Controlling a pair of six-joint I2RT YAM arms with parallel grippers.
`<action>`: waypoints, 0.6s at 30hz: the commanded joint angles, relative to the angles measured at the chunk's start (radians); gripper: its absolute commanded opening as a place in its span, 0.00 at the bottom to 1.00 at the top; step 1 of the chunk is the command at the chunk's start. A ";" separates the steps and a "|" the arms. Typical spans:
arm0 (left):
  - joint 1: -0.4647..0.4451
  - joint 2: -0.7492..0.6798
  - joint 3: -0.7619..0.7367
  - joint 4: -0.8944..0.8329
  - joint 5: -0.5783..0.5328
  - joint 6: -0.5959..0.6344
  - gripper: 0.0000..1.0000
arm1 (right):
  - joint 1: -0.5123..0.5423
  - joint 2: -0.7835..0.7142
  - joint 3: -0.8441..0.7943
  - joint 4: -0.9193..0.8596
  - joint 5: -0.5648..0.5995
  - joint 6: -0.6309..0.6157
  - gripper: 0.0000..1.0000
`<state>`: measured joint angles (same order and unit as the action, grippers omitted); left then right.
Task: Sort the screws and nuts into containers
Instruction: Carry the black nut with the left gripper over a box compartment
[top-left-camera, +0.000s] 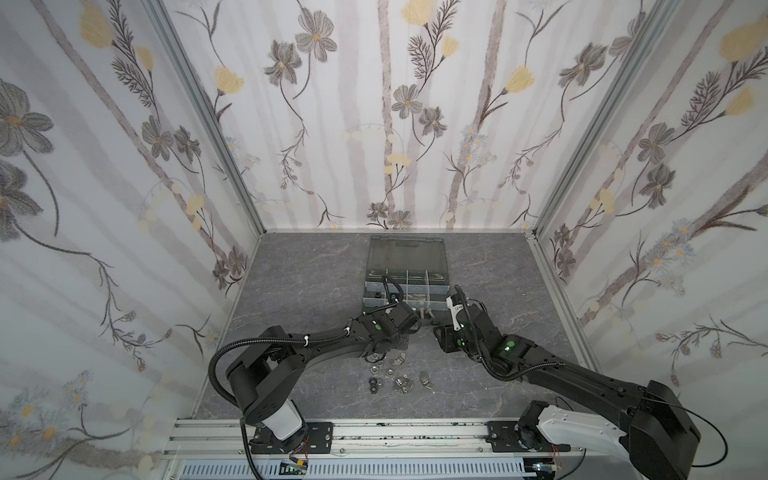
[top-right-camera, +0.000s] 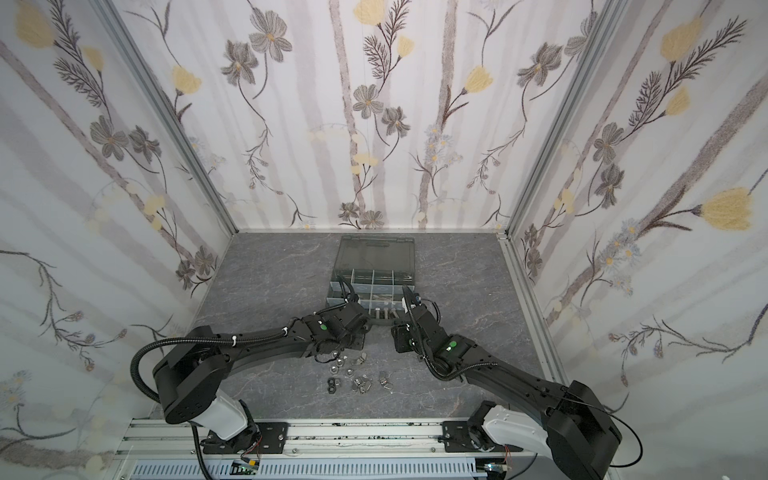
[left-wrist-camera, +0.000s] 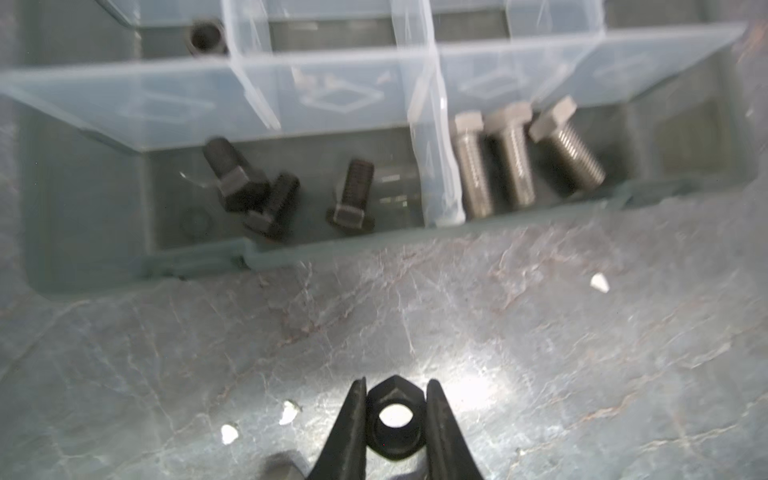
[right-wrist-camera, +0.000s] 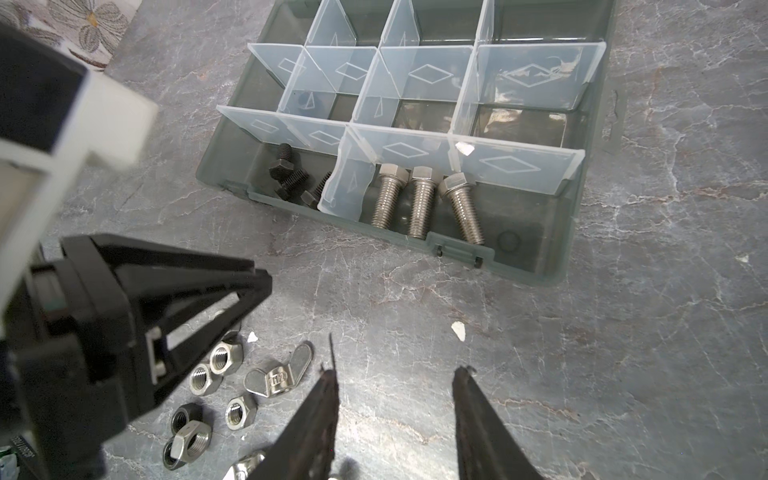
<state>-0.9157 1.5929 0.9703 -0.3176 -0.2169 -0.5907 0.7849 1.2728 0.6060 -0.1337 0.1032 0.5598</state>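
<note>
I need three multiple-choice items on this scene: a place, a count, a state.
1. Where do the silver bolts lie? A. on the table B. in the lid C. in a cell of the organiser case
2. How many black screws lie in the neighbouring cell? A. one B. three C. six
3. The left gripper is A. shut on a black nut B. open and empty C. shut on a bolt
Key: 1 C, they lie between the partitions; 2 B, the left wrist view shows three; 3 A, the nut is clamped between its fingers.
</note>
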 joint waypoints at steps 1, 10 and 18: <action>0.041 -0.026 0.038 0.005 -0.019 0.048 0.18 | -0.002 -0.017 0.000 0.019 0.010 0.007 0.46; 0.217 0.037 0.168 0.007 -0.021 0.133 0.19 | -0.010 -0.030 0.001 0.002 0.026 0.009 0.46; 0.306 0.148 0.257 0.009 0.024 0.186 0.19 | -0.010 -0.052 -0.005 -0.017 0.035 0.011 0.46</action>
<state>-0.6342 1.7161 1.2049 -0.3111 -0.2054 -0.4389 0.7738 1.2304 0.6003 -0.1474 0.1120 0.5602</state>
